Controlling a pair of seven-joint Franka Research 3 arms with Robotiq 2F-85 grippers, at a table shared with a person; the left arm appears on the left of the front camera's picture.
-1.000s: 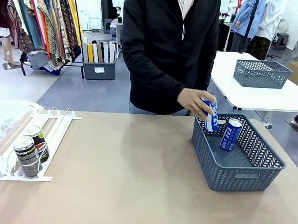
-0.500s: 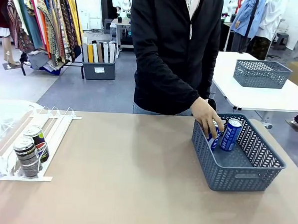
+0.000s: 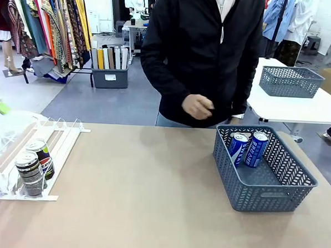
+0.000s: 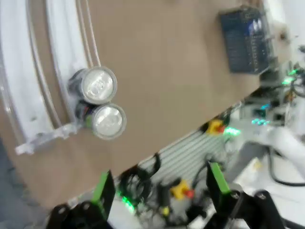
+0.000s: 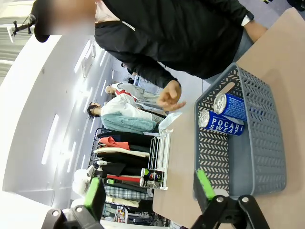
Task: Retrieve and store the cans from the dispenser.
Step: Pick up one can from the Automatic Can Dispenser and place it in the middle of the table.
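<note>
front view showed the broad tan surface (image 3: 150, 212) carrying one grey lattice plastic basket (image 3: 262, 190) on the right. one flat white-and-clear plastic dispenser (image 3: 62, 135) lay at the left edge, well apart from it. a person in a dark jacket (image 3: 202, 54) stood at the far side.

the cans came to four. two slim blue-and-white drink cans (image 3: 257, 148) leaned side by side inside the basket. two dark pepsi cans (image 3: 28, 172) sat one behind the other in a dispenser lane, the front one near the stopper.

in the left wrist view the robot's left hand (image 4: 159, 186) hovered above those two silver tops, its jaws spread wide and holding nothing. the right hand (image 5: 149, 191), also wide open and empty, faced the basket.

the step in hand looked like fetching the front dark can. done well, the left hand would descend with one finger on either side of that can alone and close on its body. it would then lift the can clear of the stopper without nudging the can behind.
</note>
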